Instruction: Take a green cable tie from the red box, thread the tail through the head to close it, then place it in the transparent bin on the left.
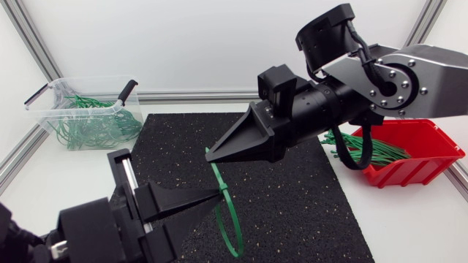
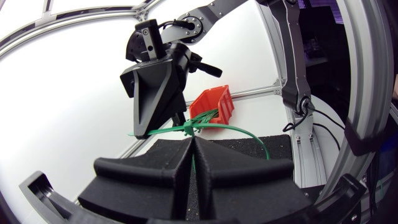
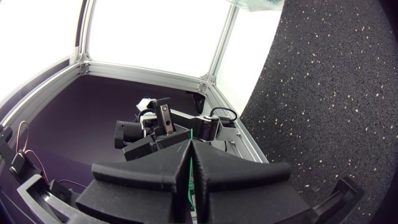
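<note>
The left gripper (image 1: 217,195) has its fingers pressed together on a green cable tie (image 2: 188,129). The right gripper (image 1: 210,153) is closed tight on the same tie, just beside the left one. The tie bends in a loop above the black mat (image 1: 292,197). The red box (image 1: 409,169), with more ties inside, stands at the right, partly behind the right arm. The clear bin (image 1: 44,109) is well apart at the left.
</note>
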